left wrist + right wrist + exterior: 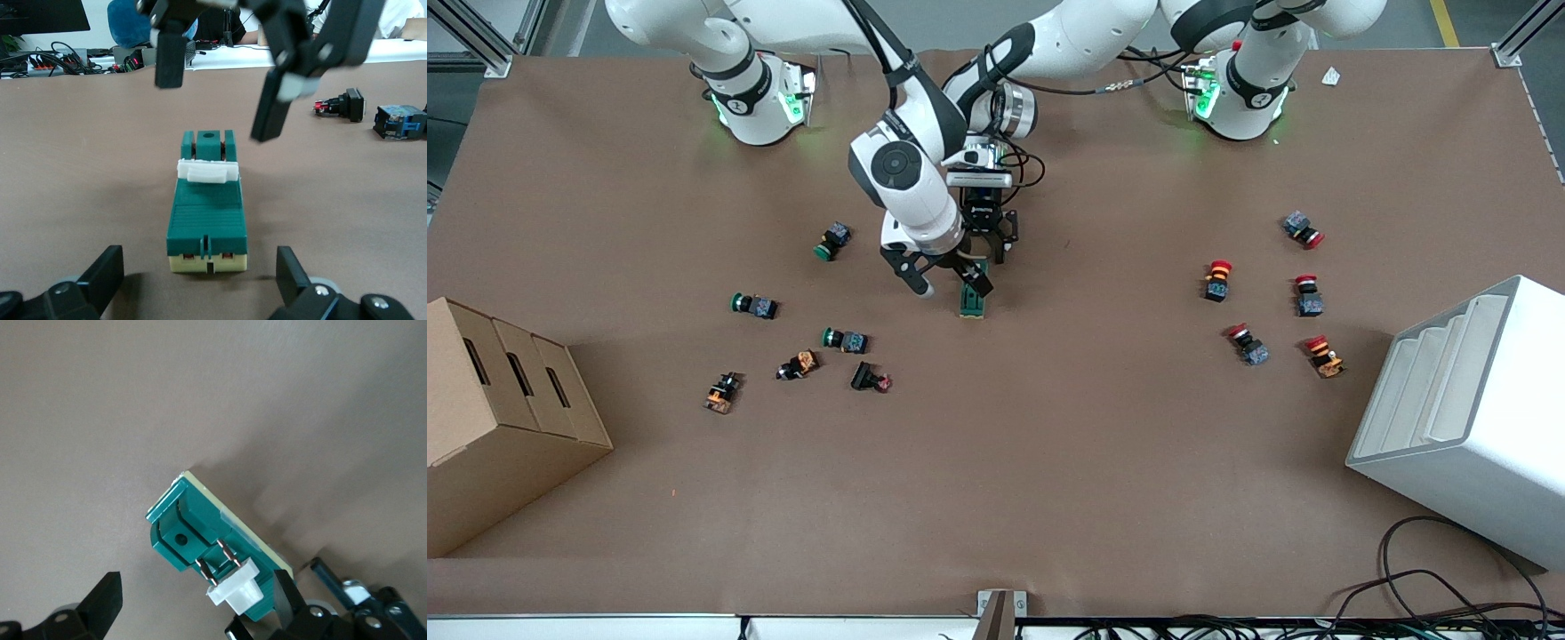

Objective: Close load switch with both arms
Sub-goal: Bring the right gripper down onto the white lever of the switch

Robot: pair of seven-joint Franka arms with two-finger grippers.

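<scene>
With the load switch (972,300) lying mid-table under both grippers, the body is best steadied between the left gripper's (200,280) spread, empty fingers while the white lever (207,171) is pressed down by the right gripper (950,278), likewise spread and empty.

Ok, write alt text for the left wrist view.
A dark green load switch with a white lever lies flat on the brown table, between the left gripper's open fingers. The right gripper hangs open over its lever end; two push buttons lie farther off.
</scene>
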